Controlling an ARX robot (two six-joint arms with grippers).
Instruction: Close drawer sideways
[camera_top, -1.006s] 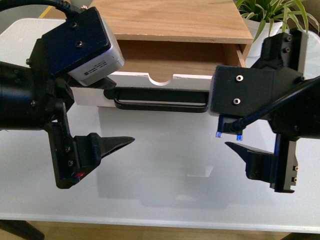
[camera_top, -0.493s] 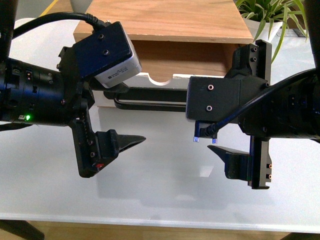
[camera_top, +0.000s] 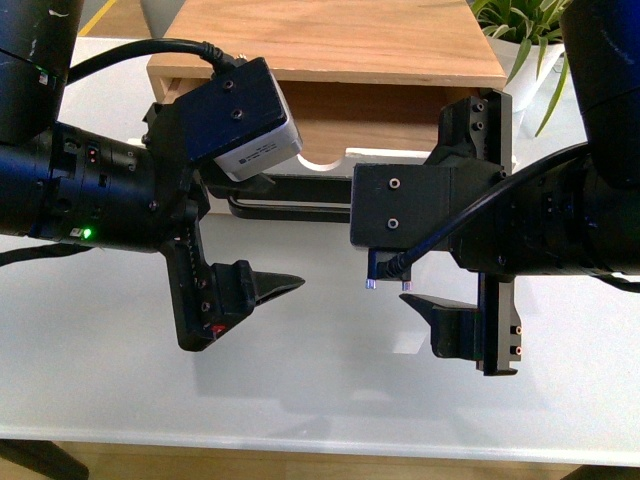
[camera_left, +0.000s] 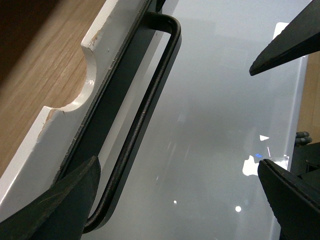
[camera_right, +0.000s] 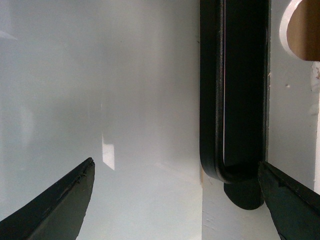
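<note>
The drawer (camera_top: 372, 155) stands pulled out of the wooden cabinet (camera_top: 340, 40), its white front with semicircular notch and long black bar handle (camera_top: 300, 196) facing me. My left gripper (camera_top: 250, 235) is open in front of the handle's left part. One finger (camera_left: 60, 200) lies by the drawer front (camera_left: 95, 65) and the handle (camera_left: 145, 110), the other (camera_left: 290, 195) over the table. My right gripper (camera_top: 420, 230) is open at the handle's right end (camera_right: 220, 100). One finger (camera_right: 290, 200) is by the front panel (camera_right: 292, 100). Neither holds anything.
The white table (camera_top: 320, 400) runs to its front edge near me. A green plant (camera_top: 530, 30) stands at the back right beside the cabinet. The tip of the right gripper's finger (camera_left: 285, 42) shows in the left wrist view.
Both arms have moved inward toward the middle of the drawer front. The drawer looks unmoved.
</note>
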